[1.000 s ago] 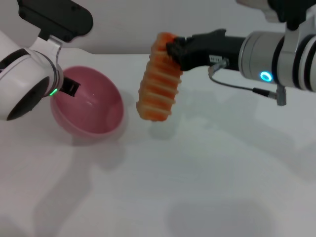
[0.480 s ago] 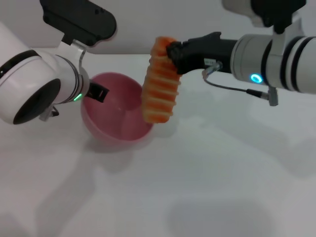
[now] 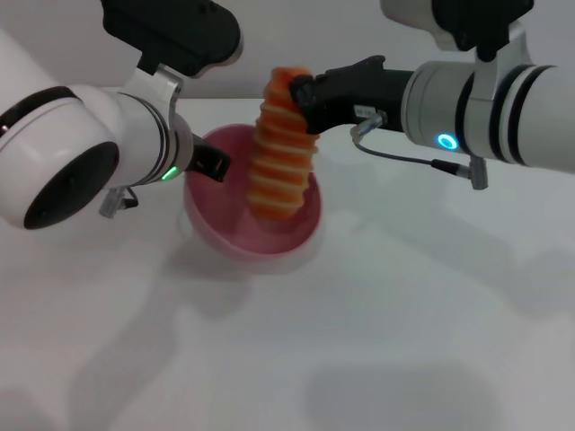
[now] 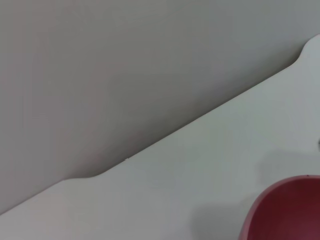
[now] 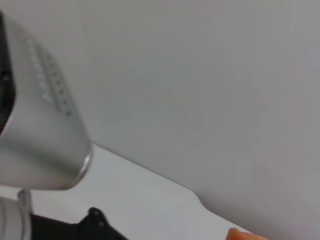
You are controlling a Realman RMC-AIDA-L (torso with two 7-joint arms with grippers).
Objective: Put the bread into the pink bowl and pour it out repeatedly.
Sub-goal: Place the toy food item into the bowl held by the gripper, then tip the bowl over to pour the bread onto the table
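Note:
The bread [image 3: 280, 157], an orange-and-cream ridged loaf, hangs almost upright with its top end held by my right gripper [image 3: 304, 92], which is shut on it. Its lower end dips into the pink bowl [image 3: 234, 229], which is tilted with its opening facing the loaf. My left gripper [image 3: 208, 162] is shut on the bowl's left rim and holds it just above the white table [image 3: 377, 323]. A piece of the bowl [image 4: 287, 212] shows in the left wrist view, and an orange corner of the bread [image 5: 245, 235] shows in the right wrist view.
Behind the white table rises a grey wall [image 4: 125, 65], meeting the table's back edge. My left arm's bulky white housing [image 3: 63, 166] fills the left side, and my right arm [image 3: 485, 99] spans the upper right.
My left gripper has carried the tilted bowl to the right, under the bread. The right gripper has shifted the loaf slightly left, so its lower end now sits inside the bowl.

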